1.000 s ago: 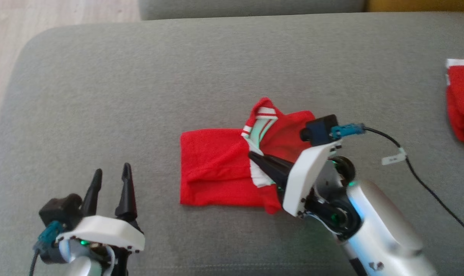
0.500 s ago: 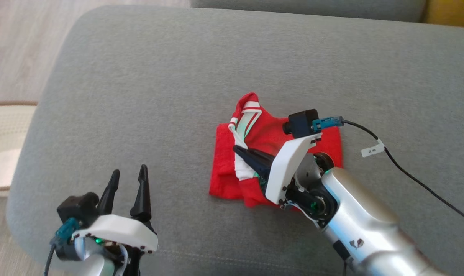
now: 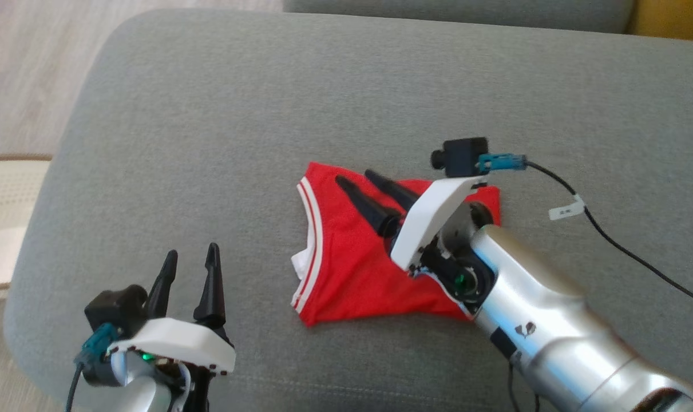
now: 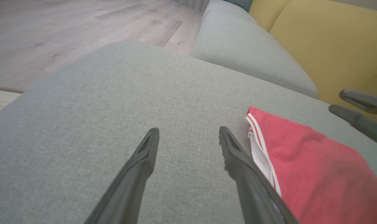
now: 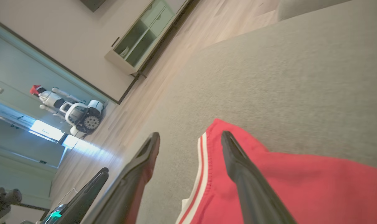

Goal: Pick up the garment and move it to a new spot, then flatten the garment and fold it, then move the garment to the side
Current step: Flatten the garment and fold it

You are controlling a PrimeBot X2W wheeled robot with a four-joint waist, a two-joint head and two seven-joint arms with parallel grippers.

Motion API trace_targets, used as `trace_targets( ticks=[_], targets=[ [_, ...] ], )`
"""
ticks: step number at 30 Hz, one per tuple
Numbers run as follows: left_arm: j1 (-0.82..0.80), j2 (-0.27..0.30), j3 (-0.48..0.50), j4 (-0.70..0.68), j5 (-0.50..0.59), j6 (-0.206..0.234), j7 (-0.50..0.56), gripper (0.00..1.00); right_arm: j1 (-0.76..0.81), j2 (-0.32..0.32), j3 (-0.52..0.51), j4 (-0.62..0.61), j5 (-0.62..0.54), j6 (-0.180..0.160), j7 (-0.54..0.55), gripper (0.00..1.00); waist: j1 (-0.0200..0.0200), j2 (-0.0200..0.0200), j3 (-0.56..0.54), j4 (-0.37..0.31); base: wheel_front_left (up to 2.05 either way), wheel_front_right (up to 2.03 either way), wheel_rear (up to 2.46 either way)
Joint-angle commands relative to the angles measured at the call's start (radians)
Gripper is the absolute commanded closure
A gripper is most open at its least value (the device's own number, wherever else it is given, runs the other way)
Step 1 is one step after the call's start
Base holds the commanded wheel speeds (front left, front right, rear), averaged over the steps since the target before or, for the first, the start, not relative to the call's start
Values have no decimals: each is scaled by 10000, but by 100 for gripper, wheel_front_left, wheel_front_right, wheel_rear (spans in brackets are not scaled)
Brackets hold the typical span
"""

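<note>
We see the red garment folded flat on the grey cushion, its white-striped hem facing our left.

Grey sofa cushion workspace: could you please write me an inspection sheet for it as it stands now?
Surface: grey woven-fabric sofa cushion, no stains seen.
Job's things: red fabric garment with white-striped edge, lying on the cushion.
Clutter: nothing seen.
Grippers: left gripper open, holding nothing, beside the garment; right gripper open over the garment, gripping nothing.
Cables: black cable with white tag, running from the right wrist camera.
Surroundings: pale wooden floor, yellow upholstered cushion, white wheeled robot by a far wall.
</note>
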Motion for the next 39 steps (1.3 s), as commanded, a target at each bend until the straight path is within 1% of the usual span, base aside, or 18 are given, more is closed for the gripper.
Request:
trace_targets(
  ticks=[1, 5, 9, 13, 16, 20, 24, 25, 29, 33, 39],
  targets=[
    [-345, 109, 345, -288, 80, 6, -126, 0, -385, 232, -10, -168, 1, -9, -348, 0, 0, 0, -7, -157, 0, 0, 0],
    [-375, 169, 294, -338, 167, 5, -136, 0, -679, 232, -250, 341, -626, -9, -1281, 0, 0, 0, -53, -471, 0, 0, 0],
    [-472, 200, 209, -331, 266, -19, -138, 0, -747, 100, -586, 813, -1674, -9, -2419, 0, 0, 0, -206, -816, 0, 0, 0],
    [-616, 153, 116, -300, 371, -18, -155, 0, -497, -78, -1089, 1171, -2741, -9, -3519, 0, 0, 0, -451, -1146, 0, 0, 0],
    [-675, 114, 94, -290, 504, 56, -184, 0, -199, -198, -1629, 1363, -3720, -9, -4045, 0, 0, 0, -642, -1403, 0, 0, 0],
    [-620, 17, 145, -336, 671, 227, -228, 0, 418, -257, -2783, 1183, -5026, -9, -4317, 0, 0, 0, -897, -1693, 0, 0, 0],
    [-454, -71, 260, -409, 780, 380, -259, 0, 1416, -200, -4341, 391, -6422, -9, -4368, 0, 0, 0, -1134, -1895, 0, 0, 0],
    [-349, -114, 330, -471, 861, 452, -272, 0, 2089, -110, -5193, -331, -7206, -9, -4371, 0, 0, 0, -1215, -1960, 0, 0, 0],
    [29, -215, 435, -578, 1046, 517, -287, 0, 3631, 132, -6398, -1713, -8365, -9, -4374, 0, 0, 0, -1407, -2023, 0, 0, 0],
    [510, -361, 665, -682, 1231, 532, -291, 0, 4887, 221, -7077, -2900, -8815, -9, -4327, 0, 0, 0, -1590, -2004, 0, 0, 0],
    [1102, -616, 903, -788, 1510, 339, -293, 0, 6011, 230, -7273, -4166, -8689, -9, -4089, 0, 0, 0, -1702, -1912, 0, 0, 0]
  ],
)
